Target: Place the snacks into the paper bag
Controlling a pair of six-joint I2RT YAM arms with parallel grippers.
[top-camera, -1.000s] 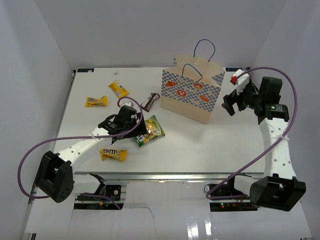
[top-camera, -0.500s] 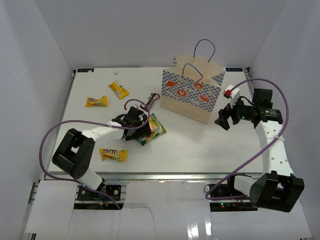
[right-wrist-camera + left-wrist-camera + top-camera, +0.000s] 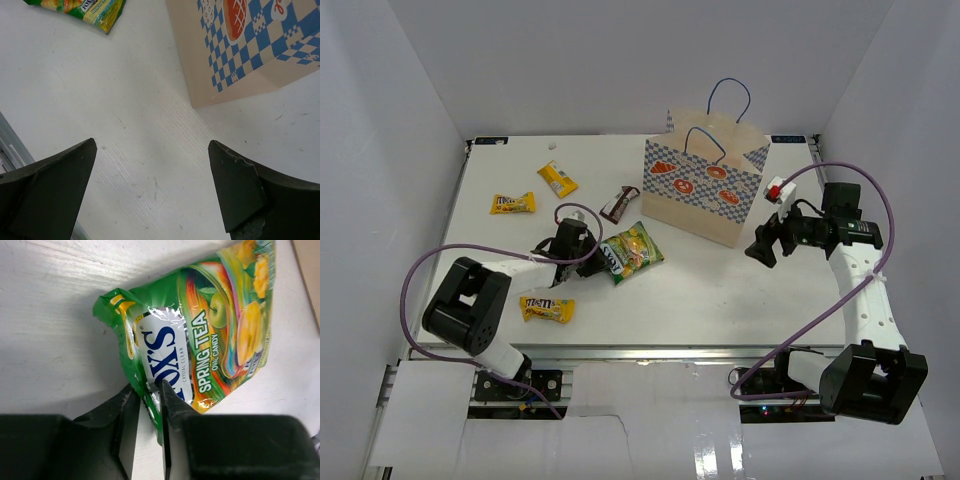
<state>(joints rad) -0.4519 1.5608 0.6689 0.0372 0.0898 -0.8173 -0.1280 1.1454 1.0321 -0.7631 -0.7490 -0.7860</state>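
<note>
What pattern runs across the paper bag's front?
The paper bag shows a blue-and-white checkered band with orange-red round pictures on tan; clearest in the top external view.

In the left wrist view the shiny green-yellow candy bag (image 3: 200, 325) runs past the top edge. Its near edge is partly hidden between the 2 black fingers (image 3: 127, 430) of the left gripper (image 3: 147, 387), and the tan paper bag with the blue-white checkered band (image 3: 310, 265) shows only as a sliver at the right border. From the top camera that bag's inside is hidden, and the print on the dark brown bar wrapper (image 3: 617, 205) is too small to read.
</note>
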